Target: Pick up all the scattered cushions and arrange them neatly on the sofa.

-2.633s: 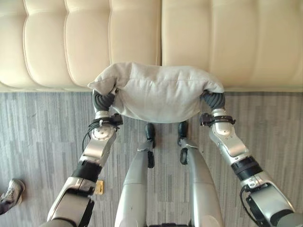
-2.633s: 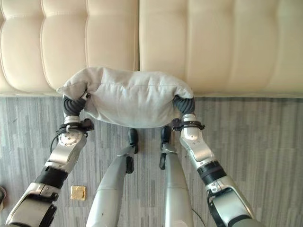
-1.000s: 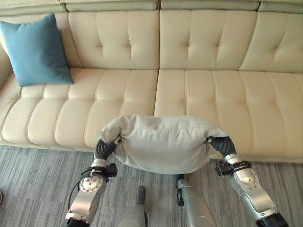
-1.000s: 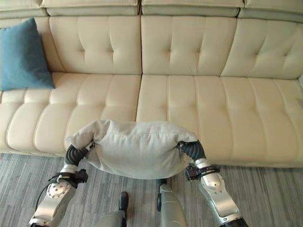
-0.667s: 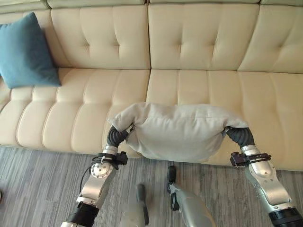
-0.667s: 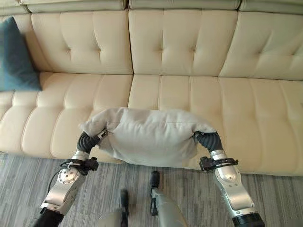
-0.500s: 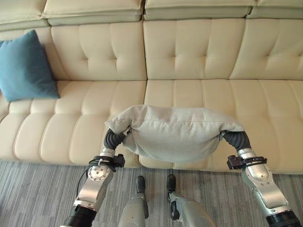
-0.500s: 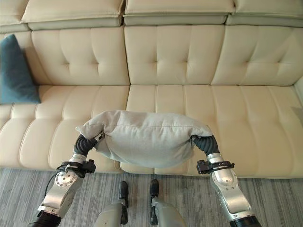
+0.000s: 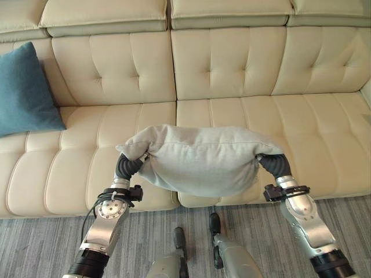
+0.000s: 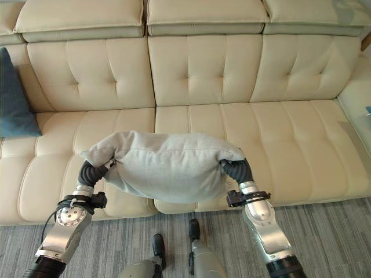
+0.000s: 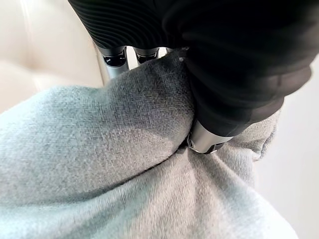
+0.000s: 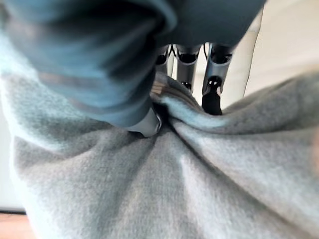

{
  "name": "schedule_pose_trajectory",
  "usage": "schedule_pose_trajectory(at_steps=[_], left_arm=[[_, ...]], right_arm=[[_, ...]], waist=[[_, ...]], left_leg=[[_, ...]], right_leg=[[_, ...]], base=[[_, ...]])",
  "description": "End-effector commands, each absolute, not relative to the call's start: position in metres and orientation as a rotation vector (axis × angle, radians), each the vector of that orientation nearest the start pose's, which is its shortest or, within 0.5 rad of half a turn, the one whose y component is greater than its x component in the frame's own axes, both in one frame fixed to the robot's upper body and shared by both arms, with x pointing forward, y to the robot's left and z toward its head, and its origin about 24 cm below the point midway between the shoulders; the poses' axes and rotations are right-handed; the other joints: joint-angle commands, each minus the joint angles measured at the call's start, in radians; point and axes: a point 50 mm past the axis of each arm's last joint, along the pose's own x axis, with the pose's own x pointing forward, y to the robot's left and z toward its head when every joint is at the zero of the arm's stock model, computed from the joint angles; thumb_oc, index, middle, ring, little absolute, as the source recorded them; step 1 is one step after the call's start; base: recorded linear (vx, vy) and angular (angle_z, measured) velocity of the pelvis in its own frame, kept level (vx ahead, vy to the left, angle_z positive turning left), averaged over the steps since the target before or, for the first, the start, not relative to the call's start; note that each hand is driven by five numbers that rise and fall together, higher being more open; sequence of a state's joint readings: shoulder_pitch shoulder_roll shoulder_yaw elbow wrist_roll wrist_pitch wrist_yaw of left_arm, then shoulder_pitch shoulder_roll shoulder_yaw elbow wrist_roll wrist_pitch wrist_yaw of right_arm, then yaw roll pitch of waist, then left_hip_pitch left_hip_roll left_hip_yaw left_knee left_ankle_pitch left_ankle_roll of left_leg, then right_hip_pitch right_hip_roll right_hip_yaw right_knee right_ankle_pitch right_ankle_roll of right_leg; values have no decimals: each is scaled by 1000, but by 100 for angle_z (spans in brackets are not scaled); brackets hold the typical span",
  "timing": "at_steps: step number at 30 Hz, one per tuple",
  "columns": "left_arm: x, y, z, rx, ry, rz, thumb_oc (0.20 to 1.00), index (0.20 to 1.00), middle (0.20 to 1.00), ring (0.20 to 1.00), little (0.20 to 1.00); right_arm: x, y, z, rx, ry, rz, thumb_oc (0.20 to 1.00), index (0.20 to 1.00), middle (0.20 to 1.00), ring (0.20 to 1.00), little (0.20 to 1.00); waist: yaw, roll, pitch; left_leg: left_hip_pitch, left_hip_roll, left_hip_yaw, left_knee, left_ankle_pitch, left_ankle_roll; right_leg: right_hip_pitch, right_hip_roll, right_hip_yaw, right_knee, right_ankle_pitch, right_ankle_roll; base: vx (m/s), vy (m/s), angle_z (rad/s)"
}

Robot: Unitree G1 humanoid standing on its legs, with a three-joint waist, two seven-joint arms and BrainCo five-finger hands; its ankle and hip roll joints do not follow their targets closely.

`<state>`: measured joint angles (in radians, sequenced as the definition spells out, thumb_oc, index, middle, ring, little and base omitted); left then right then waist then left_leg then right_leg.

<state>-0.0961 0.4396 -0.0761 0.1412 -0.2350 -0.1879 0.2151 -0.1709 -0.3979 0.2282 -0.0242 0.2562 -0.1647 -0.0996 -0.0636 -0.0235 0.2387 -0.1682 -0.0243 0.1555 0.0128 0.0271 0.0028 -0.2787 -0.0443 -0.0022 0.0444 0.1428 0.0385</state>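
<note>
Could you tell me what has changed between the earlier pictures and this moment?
The camera tilted up from the floor, bringing in the sofa backrest and a blue cushion. The grey cushion now hangs over the seat. Unchanged: the left hand and right hand still grip its ends.

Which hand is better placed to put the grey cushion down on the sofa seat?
Neither alone. The left hand pinches one end of the grey cushion and the right hand pinches the other, above the sofa seat's front edge. Both should probably carry it forward together.
</note>
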Motion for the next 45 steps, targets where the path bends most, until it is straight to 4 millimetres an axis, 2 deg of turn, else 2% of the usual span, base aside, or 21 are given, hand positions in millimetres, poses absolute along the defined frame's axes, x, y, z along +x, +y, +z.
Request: schedule_pose_trajectory(at_steps=[1,2,3,5,10,11,18,21,22,23,24,28,29,30,31,35,39,40,42,44,45], left_arm=[[298,208,130,248,-452,115,200,200,200,200,200],[310,202,145,242,-504,124,200,200,200,200,200],[310,203,146,242,-506,124,200,200,200,200,200],[322,201,163,255,-553,143,200,200,200,200,200],[352,187,215,263,-681,181,200,200,200,200,200],[361,185,232,280,-709,208,200,200,200,200,200],[375,187,270,277,-767,303,200,200,200,200,200],[380,199,284,278,-764,376,200,200,200,200,200],[386,203,287,299,-730,391,1000,1000,1000,1000,1000],[386,203,288,298,-733,391,1000,1000,1000,1000,1000],[388,206,290,303,-724,406,1000,1000,1000,1000,1000],[392,221,308,348,-691,435,1000,1000,1000,1000,1000],[392,221,309,347,-694,434,1000,1000,1000,1000,1000],[392,227,313,387,-679,441,1000,1000,1000,1000,1000],[390,243,321,438,-658,470,1000,1000,1000,1000,1000],[381,279,330,456,-620,538,1000,1000,1000,1000,1000],[363,313,321,484,-602,590,1000,1000,1000,1000,1000],[362,314,320,485,-599,590,1000,1000,1000,1000,1000],[352,315,309,511,-636,539,1000,1000,1000,1000,1000],[351,315,305,512,-628,540,1000,1000,1000,1000,1000],[340,315,282,484,-639,501,1000,1000,1000,1000,1000]], right_arm=[[287,-113,175,26,-651,290,200,200,200,200,200],[296,-100,192,47,-698,301,200,200,200,200,200],[297,-100,193,48,-700,300,200,200,200,200,200],[306,-91,208,46,-734,293,200,200,200,200,200],[330,-79,256,36,-839,237,200,200,200,200,200],[338,-77,272,23,-861,199,200,200,200,200,200],[357,-84,309,70,-891,98,200,200,200,200,200],[368,-88,316,121,-850,70,200,200,200,200,200],[377,-97,318,75,-818,29,903,903,903,903,903],[377,-97,319,76,-821,29,903,903,903,903,903],[381,-99,318,57,-796,14,1000,1000,1000,1000,1000],[394,-123,326,-6,-732,-65,1000,1000,1000,1000,1000],[394,-123,327,-4,-735,-65,1000,1000,1000,1000,1000],[394,-130,333,-12,-736,-81,1000,1000,1000,1000,1000],[394,-144,341,-5,-740,-116,1000,1000,1000,1000,1000],[389,-172,363,40,-780,-186,1000,1000,1000,1000,1000],[378,-200,370,93,-824,-227,1000,1000,1000,1000,1000],[378,-199,369,93,-822,-226,1000,1000,1000,1000,1000],[370,-218,358,38,-832,-241,1000,1000,1000,1000,1000],[371,-217,355,36,-826,-238,1000,1000,1000,1000,1000],[362,-227,332,-21,-818,-232,1000,1000,1000,1000,1000]], waist=[[31,-28,-41],[41,-28,-39],[41,-30,-39],[50,-32,-40],[66,-28,-33],[71,-23,-32],[96,-3,-22],[112,15,-20],[116,26,-20],[115,25,-20],[118,29,-19],[115,47,-11],[114,45,-9],[113,45,-9],[106,42,-15],[98,36,-30],[101,22,-49],[101,22,-50],[98,15,-56],[96,16,-60],[91,11,-63]], left_leg=[[-21,15,21,101,-123,-4],[-32,15,24,96,-123,-5],[-36,13,25,94,-118,-5],[-50,13,26,87,-110,-6],[-93,5,5,56,-80,-14],[-107,3,-3,37,-65,-19],[-164,-5,-32,-11,-23,-33],[-191,-7,-43,-41,-6,-38],[-213,-8,-48,-59,11,-42],[-218,-10,-48,-59,17,-42],[-226,-11,-50,-66,25,-44],[-253,-2,-67,-94,55,-58],[-257,-3,-67,-95,61,-58],[-262,0,-68,-98,65,-61],[-273,3,-76,-100,71,-67],[-282,7,-81,-100,71,-76],[-253,15,-81,-100,58,-79],[-251,15,-80,-100,59,-79],[-223,19,-71,-100,48,-79],[-220,19,-70,-100,48,-78],[-200,19,-66,-100,41,-76]], right_leg=[[-14,-74,58,33,-55,111],[-25,-76,59,22,-44,115],[-29,-78,60,20,-40,115],[-44,-83,58,6,-25,118],[-84,-91,42,-31,6,123],[-100,-92,34,-43,15,126],[-160,-92,18,-78,39,132],[-191,-90,10,-95,47,138],[-215,-89,5,-108,54,139],[-220,-90,5,-108,59,138],[-228,-88,6,-111,62,139],[-257,-69,-7,-119,59,134],[-261,-71,-7,-120,64,133],[-263,-69,-9,-121,64,133],[-271,-63,-10,-124,66,134],[-275,-54,-16,-129,63,134],[-252,-45,-16,-132,53,129],[-251,-45,-15,-132,53,129],[-224,-45,-17,-132,46,127],[-221,-45,-16,-132,46,127],[-202,-45,-17,-132,39,124]], base=[[0,0,0],[0,0,0],[8,-10,-5],[0,0,0],[25,-35,4],[8,-47,9],[16,-63,7],[16,-64,6],[3,-57,8],[-4,-62,6],[-6,-47,6],[20,-58,9],[22,-74,3],[5,-76,3],[47,-83,4],[31,-42,1],[39,-15,-1],[10,-2,-5],[35,14,-7],[20,8,-6],[29,3,-6]])
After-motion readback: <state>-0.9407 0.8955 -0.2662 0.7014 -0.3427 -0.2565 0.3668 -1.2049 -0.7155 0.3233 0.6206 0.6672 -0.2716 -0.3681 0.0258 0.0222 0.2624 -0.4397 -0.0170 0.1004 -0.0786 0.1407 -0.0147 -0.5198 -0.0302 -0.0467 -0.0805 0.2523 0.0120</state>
